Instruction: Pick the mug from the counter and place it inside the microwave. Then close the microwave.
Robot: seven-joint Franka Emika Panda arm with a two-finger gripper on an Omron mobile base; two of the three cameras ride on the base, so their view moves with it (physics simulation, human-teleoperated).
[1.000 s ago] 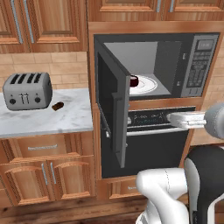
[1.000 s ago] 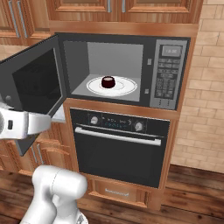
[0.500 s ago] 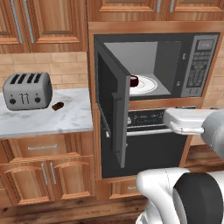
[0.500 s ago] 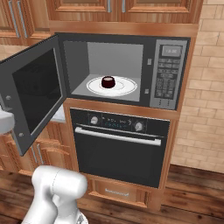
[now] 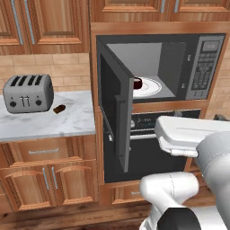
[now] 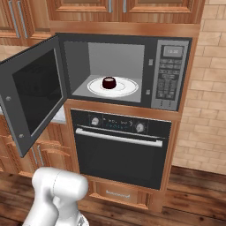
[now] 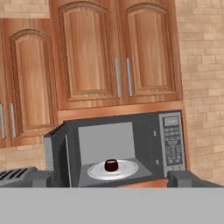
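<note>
The dark red mug (image 5: 137, 83) (image 6: 109, 82) stands upright on the white round plate (image 6: 128, 87) inside the microwave (image 6: 170, 75). The microwave door (image 5: 114, 119) (image 6: 35, 95) hangs wide open to the left. In the hand view my gripper (image 7: 109, 180) is open, its fingertips (image 7: 183, 178) far apart with nothing between them. It looks from a distance at the mug (image 7: 111, 165) in the open microwave (image 7: 173, 140). The white marble counter (image 5: 45, 123) lies left of the microwave.
A grey toaster (image 5: 28, 93) and a small brown lump (image 5: 59, 109) sit on the counter. A black oven (image 6: 121, 150) is built in below the microwave. Wooden cabinets (image 7: 118, 52) hang above. A white arm link (image 5: 193, 134) crosses in front of the oven.
The arm has swung back from the microwave: its white link has grown larger at the right of the left base view and has left the right base view. Mug and door have not moved.
</note>
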